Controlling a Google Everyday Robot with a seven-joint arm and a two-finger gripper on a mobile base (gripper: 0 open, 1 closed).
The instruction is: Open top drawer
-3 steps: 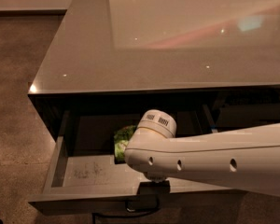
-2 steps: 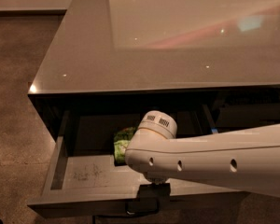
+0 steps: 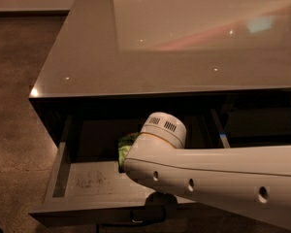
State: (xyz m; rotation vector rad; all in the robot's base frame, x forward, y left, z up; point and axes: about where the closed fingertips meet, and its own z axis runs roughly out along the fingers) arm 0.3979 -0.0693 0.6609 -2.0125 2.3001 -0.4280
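Note:
The top drawer stands pulled out from under the grey countertop. Its pale scuffed floor and left side wall show, and its front edge is near the bottom of the view. A green packet lies inside, partly hidden by my white arm. My dark gripper is at the drawer front's centre, at the small handle. The lower drawers are out of view.
The glossy countertop overhangs the drawer's back part. A dark compartment with a rail lies right of the drawer. Speckled brown floor stretches to the left. My arm crosses the lower right of the view.

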